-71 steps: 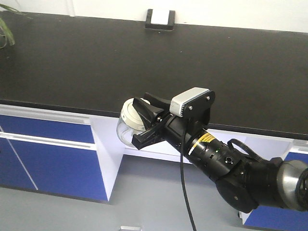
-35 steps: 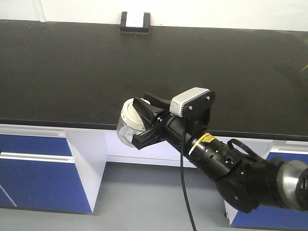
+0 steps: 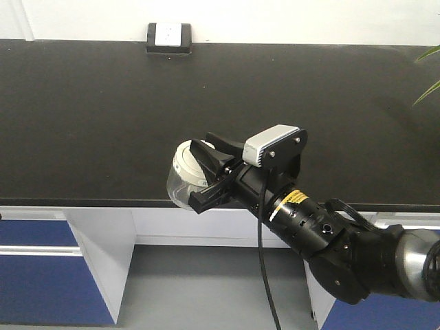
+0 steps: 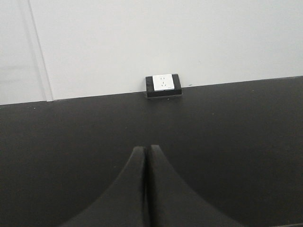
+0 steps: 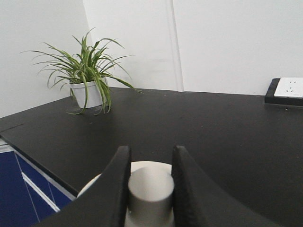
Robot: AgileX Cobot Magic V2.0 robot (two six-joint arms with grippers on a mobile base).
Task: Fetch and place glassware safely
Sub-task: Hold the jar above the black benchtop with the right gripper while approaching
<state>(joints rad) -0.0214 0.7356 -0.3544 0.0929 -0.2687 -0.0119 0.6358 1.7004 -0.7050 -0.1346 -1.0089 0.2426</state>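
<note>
Right gripper [image 5: 150, 158]: jaws narrow, clamped on the lid knob of the jar [image 3: 177, 184]. The jar is held tilted in the air, seen against the counter's front edge, not set down. Left gripper [image 4: 146, 152]: pads pressed together, nothing between them.

Change over the last second: arm pose and grip look the same; the socket [image 3: 168, 36] has slid left, and leaf tips [image 3: 427, 79] have entered at right. Judged: the base is closing in on the counter [image 3: 96, 103] while turning square to it, so this is the carry and placing is still ahead.

Further off: a potted plant [image 5: 87, 75] stands well apart at the counter's end. The counter edge is the only likely obstacle.
</note>
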